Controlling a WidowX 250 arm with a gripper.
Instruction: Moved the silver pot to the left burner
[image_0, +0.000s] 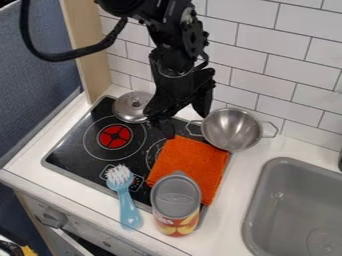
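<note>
The tool (182, 116), its fingers spread, hangs over the back of the stove (67, 153). The silver pot (232, 131) sits upright at the back right, beside the orange cloth (190, 162), away from the red burner (115, 136).

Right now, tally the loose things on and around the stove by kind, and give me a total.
Silver metal pot with two handles: 1
Round silver lid: 1
Orange cloth: 1
Blue brush with white bristles: 1
Cylindrical can: 1
Total: 5
</note>
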